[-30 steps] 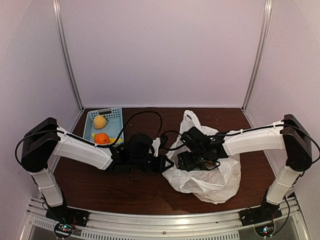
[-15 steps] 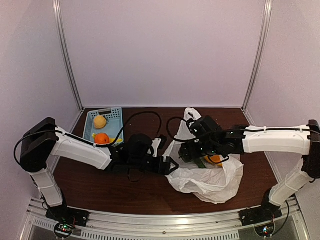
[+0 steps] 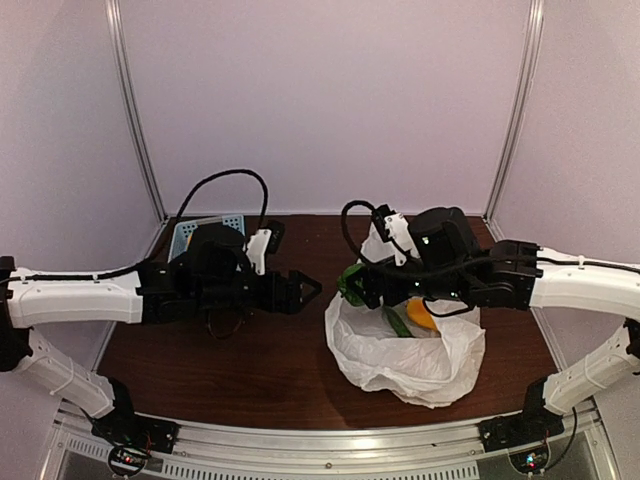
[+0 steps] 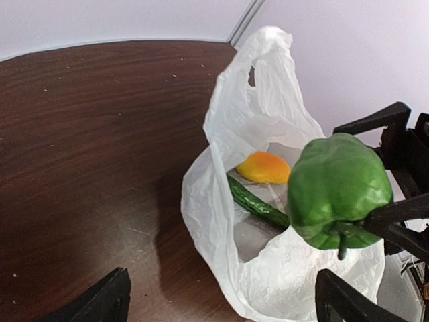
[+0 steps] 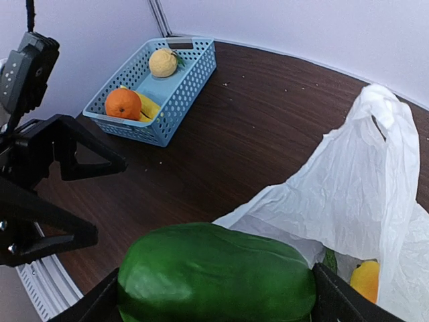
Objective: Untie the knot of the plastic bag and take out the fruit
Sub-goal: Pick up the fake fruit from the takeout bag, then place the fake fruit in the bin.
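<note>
Nearest the arms, the plastic bag (image 3: 405, 360) slumps on the table (image 3: 240, 360), below and right of the right end effector (image 3: 356, 286), with its mouth gaping upward. That end effector is clamped on a green pepper (image 3: 351, 282) just over the bag's left rim. The pepper's long axis spans finger to finger, and its stem (image 4: 342, 247) points down. Beneath it in the bag a long green cucumber (image 4: 258, 204) lies slanting, beside an orange-yellow piece (image 4: 265, 168). Facing the pepper but apart from it, the left end effector (image 3: 308, 292) is spread wide, holding nothing. One loose handle (image 3: 380, 232) stands up behind the right end effector. Farthest off, behind the left end effector, a blue basket (image 5: 194, 74) holds an orange (image 5: 123, 104) and a pale yellow fruit (image 5: 163, 62).
</note>
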Robot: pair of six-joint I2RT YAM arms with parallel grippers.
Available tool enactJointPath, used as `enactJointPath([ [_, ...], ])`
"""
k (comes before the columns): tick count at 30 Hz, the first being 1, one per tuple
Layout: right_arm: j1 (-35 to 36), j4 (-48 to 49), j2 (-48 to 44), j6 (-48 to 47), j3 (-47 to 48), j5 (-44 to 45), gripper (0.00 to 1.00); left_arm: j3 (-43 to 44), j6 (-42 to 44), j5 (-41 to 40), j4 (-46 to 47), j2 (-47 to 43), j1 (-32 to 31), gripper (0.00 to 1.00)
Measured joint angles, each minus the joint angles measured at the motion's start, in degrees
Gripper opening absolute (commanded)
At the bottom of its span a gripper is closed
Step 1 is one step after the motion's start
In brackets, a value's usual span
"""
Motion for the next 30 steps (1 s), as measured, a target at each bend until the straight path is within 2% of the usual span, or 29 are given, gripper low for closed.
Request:
enactJointPath([
  [3, 1.2, 1.8, 0.2, -0.7, 1.9, -0.6, 0.66, 0.0, 0.9, -0.2, -4.9, -4.6, 3.8, 0.97],
  [7, 3.0, 5.0, 4.2, -2.3, 7.2, -0.3, 0.65, 0.9, 4.3, -0.2, -13.9, -11.3, 12.9, 0.98],
  [11, 4.5, 8.0, 13.0, -4.0, 15.6, -0.2, 0.65, 4.0, 9.0, -0.6, -22.1, -16.6, 22.8, 0.97],
  [18, 5.5, 12.2, 29.9, -7.1, 29.0, -2.4, 0.65, 4.3, 15.0, 2.2, -27.7, -24.1, 36.8, 0.98],
  [21, 5.5, 12.6, 36.7, -8.2, 35.1, -3.7, 0.65, 2.9, 17.0, 3.5, -28.0, -24.6, 39.6, 0.97],
  [30, 5.5, 12.2, 53.0, -11.4, 52.8, -6.9, 0.66, -1.7, 20.7, 4.2, -27.3, -24.1, 39.9, 0.98],
])
